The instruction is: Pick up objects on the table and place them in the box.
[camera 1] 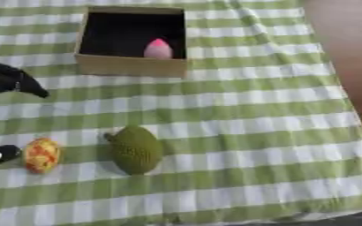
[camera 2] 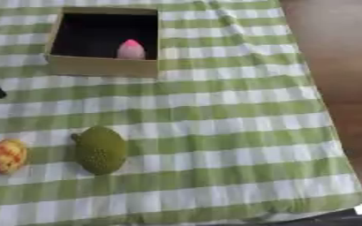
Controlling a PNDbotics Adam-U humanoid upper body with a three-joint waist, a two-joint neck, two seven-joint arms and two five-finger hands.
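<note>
Box [camera 1: 130, 65]: one pink object [camera 1: 159, 49] inside; outside two, green [camera 1: 135, 149], orange-yellow [camera 1: 42, 154]; left robot hand [camera 1: 10, 79] state unclear.

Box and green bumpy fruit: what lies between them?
Nothing but bare checked tablecloth between the box and the green bumpy fruit; the left eye view shows it.

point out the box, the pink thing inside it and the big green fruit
box [camera 1: 130, 66], left eye view, on its tan front wall
pink thing [camera 1: 159, 49], left eye view, on its rounded middle, inside the box
big green fruit [camera 1: 136, 149], left eye view, on the middle of its bumpy body
</note>
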